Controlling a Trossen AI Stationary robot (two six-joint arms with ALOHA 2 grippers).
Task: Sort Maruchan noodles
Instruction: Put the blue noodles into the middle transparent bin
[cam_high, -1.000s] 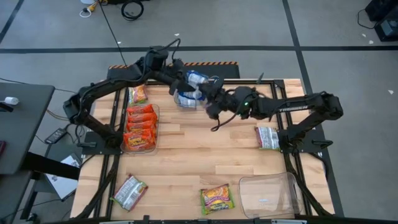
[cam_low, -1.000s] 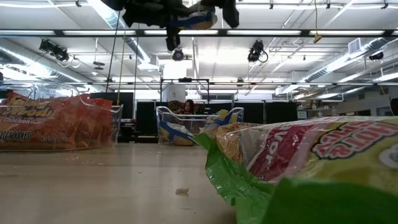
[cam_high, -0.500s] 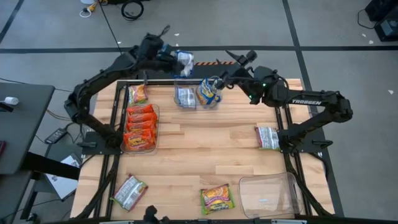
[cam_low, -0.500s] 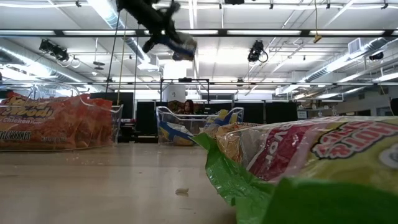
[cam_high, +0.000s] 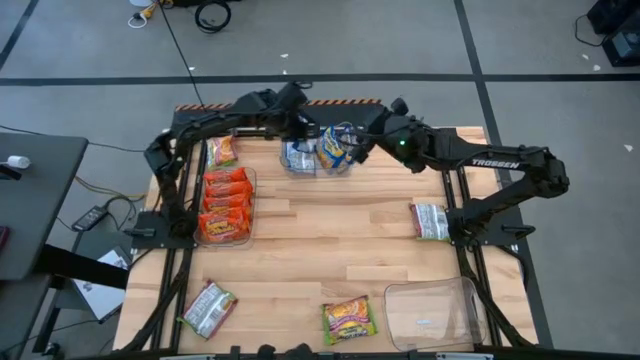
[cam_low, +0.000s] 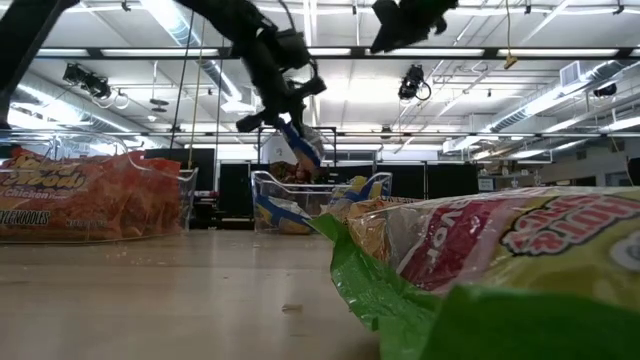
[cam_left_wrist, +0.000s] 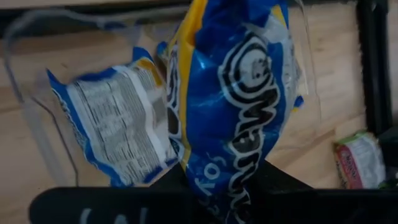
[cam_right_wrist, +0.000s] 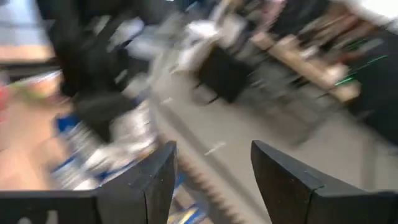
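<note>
High view: the left gripper (cam_high: 303, 128), moved since earlier from higher up, is being held over the far clear tray (cam_high: 316, 166); one silver-white, one yellow-green packet counted near edge. Left wrist view: a blue-and-yellow noodle packet (cam_left_wrist: 239, 112) is being clamped. Right wrist view: the right gripper (cam_right_wrist: 211, 180) is being held apart.

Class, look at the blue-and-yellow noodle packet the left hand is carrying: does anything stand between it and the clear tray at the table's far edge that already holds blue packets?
Nothing visible does. The left hand holds the crinkly blue-and-yellow noodle packet above the clear plastic tray, whose top is open. The right hand, empty and open, hangs off to the side.
</note>
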